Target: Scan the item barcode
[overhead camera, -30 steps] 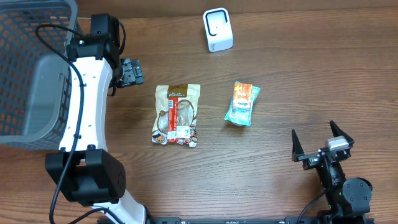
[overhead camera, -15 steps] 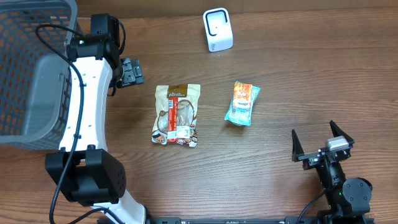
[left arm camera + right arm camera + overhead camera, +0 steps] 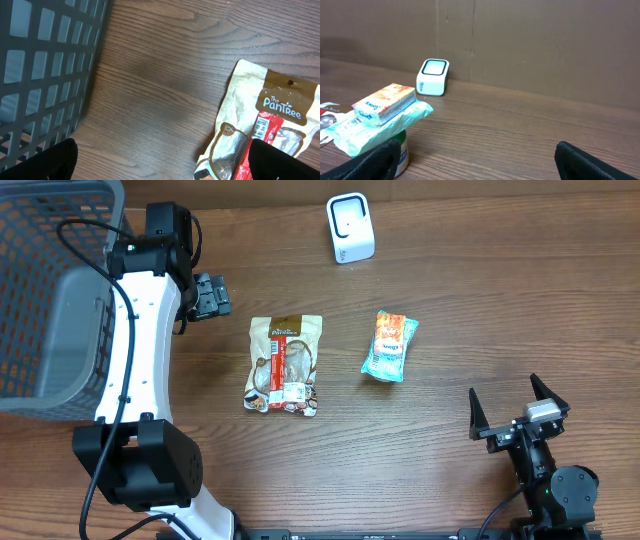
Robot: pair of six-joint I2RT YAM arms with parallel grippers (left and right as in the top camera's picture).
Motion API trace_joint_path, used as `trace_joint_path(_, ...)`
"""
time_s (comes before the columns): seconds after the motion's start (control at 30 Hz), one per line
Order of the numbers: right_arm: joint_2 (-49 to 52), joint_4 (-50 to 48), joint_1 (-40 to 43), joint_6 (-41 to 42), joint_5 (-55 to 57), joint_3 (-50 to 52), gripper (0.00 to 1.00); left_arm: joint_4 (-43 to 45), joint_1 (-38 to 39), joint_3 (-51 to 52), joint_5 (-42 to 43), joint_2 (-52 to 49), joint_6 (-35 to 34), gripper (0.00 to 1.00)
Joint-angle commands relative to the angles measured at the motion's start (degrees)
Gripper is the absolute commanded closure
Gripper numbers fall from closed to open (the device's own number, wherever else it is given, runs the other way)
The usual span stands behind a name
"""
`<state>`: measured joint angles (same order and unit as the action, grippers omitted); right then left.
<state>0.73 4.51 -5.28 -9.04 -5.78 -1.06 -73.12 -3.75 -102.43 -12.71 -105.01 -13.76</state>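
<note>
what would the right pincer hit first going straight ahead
Likely the brown wall: the right pincer points level at it, above the table; the snack packet and scanner sit left of its line, though depth is unclear.

Soft, even light from above covers the wooden table (image 3: pixel 470 290), warm and matte. The snack pouch (image 3: pixel 285 364) at centre casts only a thin shadow. In the left wrist view a diffuse dark patch lies on the wood beside the basket (image 3: pixel 45 65) at 9 o'clock, and the left fingertips (image 3: pixel 47 160) at 7 and 5 o'clock are black blurs. The right wrist view is dimmer and brownish. There the right fingertips (image 3: pixel 365 162) blur likewise, while the white scanner (image 3: pixel 433 77) at 10 o'clock is crisp.
</note>
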Motion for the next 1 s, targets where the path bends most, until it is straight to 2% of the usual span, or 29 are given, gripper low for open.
trace_joint_path(0.0, -0.50, -0.31, 0.11, -0.22, -0.59, 0.61, 0.00, -0.11, 0.39, -0.87, -0.81, 0.11, 0.02, 0.00)
trace_joint_path(0.2, -0.50, -1.49, 0.11, 5.97, -2.84, 0.61, 0.00, -0.11, 0.39, -0.87, -0.81, 0.11, 0.02, 0.00)
trace_joint_path(0.33, -0.50, -1.20, 0.11, 18.38, -3.78, -0.94, 0.00, -0.11, 0.39, -0.87, -0.81, 0.11, 0.02, 0.00)
trace_joint_path(0.47, -0.50, -0.61, 0.17, 19.54, -2.89, -4.96, 0.00, -0.11, 0.39, -0.87, -0.81, 0.11, 0.02, 0.00)
trace_joint_path(0.73, 5.38, 11.65, 0.15, 19.54, -1.36, -25.38, 0.00, -0.13, 0.39, -0.85, -0.81, 0.11, 0.02, 0.00)
trace_joint_path(0.97, 23.30, 26.01, 0.15, 19.67, -1.42, -49.64, 0.00, -0.11, 0.39, -0.87, -0.81, 0.11, 0.02, 0.00)
